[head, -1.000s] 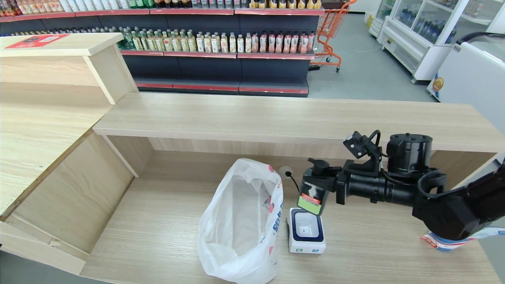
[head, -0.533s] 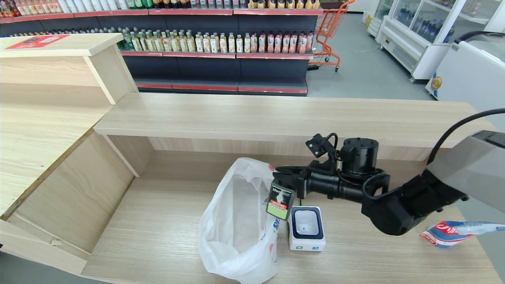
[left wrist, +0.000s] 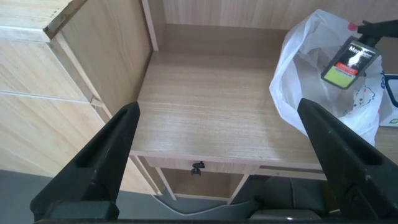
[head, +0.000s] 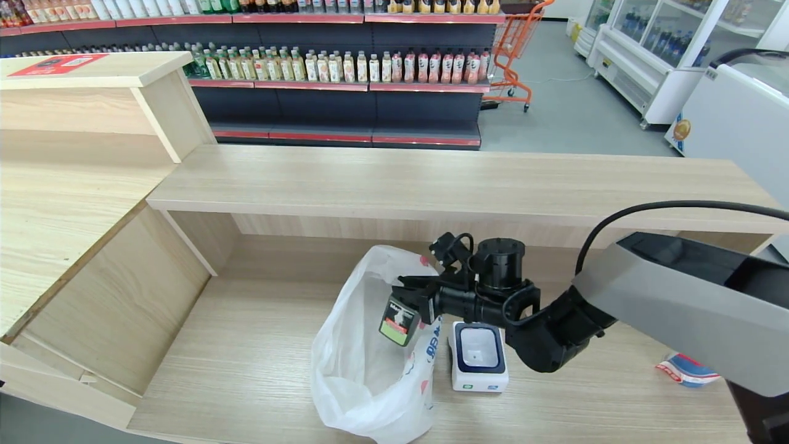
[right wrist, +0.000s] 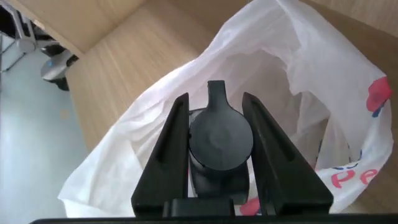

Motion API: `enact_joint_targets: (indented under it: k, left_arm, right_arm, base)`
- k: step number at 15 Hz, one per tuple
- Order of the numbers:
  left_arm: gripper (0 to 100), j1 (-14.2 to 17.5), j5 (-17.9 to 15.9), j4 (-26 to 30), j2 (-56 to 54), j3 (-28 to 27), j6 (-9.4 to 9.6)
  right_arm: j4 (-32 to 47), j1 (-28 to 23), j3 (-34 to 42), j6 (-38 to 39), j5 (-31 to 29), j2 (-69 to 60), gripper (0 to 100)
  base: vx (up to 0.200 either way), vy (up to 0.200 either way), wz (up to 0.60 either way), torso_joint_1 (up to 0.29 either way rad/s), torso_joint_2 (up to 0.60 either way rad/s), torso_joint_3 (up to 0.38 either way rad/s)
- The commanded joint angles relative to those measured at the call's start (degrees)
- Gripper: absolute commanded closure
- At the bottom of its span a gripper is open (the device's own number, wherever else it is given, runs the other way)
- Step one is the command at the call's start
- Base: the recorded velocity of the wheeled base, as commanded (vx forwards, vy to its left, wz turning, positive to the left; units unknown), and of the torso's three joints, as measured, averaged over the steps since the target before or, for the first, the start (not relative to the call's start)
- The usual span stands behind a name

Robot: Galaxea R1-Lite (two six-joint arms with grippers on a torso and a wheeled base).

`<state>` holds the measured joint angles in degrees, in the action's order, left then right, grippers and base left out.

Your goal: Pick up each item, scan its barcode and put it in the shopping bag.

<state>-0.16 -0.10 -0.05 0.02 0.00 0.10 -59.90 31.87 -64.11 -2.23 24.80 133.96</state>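
Observation:
My right gripper (head: 412, 296) is shut on a small black-capped bottle (head: 399, 320) with a green and red label. It holds the bottle over the open mouth of the white shopping bag (head: 363, 357), just inside the right rim. In the right wrist view both fingers (right wrist: 176, 127) press the black cap (right wrist: 221, 140), with the bag's (right wrist: 286, 74) inside below. The white barcode scanner (head: 479, 359) stands right of the bag. My left gripper (left wrist: 219, 109) is open and holds nothing, by the desk's near left edge. The bag (left wrist: 311, 81) and bottle (left wrist: 349, 61) lie farther off.
A red, white and blue snack packet (head: 687, 369) lies on the desk at the far right. A raised wooden counter (head: 431, 185) runs behind the desk (head: 246, 370), and a side panel (head: 123, 308) closes its left. A black cable (head: 459, 283) runs behind the scanner.
My right arm has carried the bottle leftwards and down, from above the scanner to the mouth of the shopping bag. The packet at the right is now partly hidden by the arm.

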Motion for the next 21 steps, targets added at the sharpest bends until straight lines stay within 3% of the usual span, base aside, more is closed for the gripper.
enact_joint_targets:
  k: [1,6,7,10,14,16,19,21]
  left_arm:
    - [0,-0.02,0.01,-0.04,-0.02,0.0,-0.01]
    - [0,-0.02,0.01,-0.04,-0.02,0.0,-0.01]
    - [0,-0.02,0.01,-0.04,-0.02,0.0,-0.01]
    - [0,-0.02,0.01,-0.04,-0.02,0.0,-0.01]
    - [0,-0.02,0.01,-0.04,-0.02,0.0,-0.01]
    - [0,-0.02,0.01,-0.04,-0.02,0.0,-0.01]
    - [0,-0.02,0.01,-0.04,-0.02,0.0,-0.01]
    - [0,-0.02,0.01,-0.04,-0.02,0.0,-0.01]
  right_arm:
    - [-0.74,0.04,-2.16,-3.92,-0.45,4.99,100]
    - [-0.83,-1.63,-4.09,-15.26,-0.27,8.68,100]
    - [-0.92,-1.63,-4.09,-15.61,-0.27,8.68,0]
    - [-1.88,-1.54,-4.0,-14.64,-0.1,7.81,0]
    - [-2.59,-2.07,-1.72,-2.08,-0.36,-1.86,0]
    - [-0.48,-4.09,2.94,1.35,-0.19,-8.81,0]
    - [2.16,-7.96,16.39,11.11,-0.27,-23.92,0]
    - [7.35,-14.46,22.8,13.39,-0.71,-33.33,0]
  base:
    - [0.0,0.0,0.0,0.0,0.0,0.0]
    - [0.0,0.0,0.0,0.0,0.0,0.0]
    - [0.0,0.0,0.0,0.0,0.0,0.0]
    - [0.0,0.0,0.0,0.0,0.0,0.0]
    - [0.0,0.0,0.0,0.0,0.0,0.0]
    - [0.0,0.0,0.0,0.0,0.0,0.0]
    - [0.0,0.0,0.0,0.0,0.0,0.0]
    - [0.0,0.0,0.0,0.0,0.0,0.0]
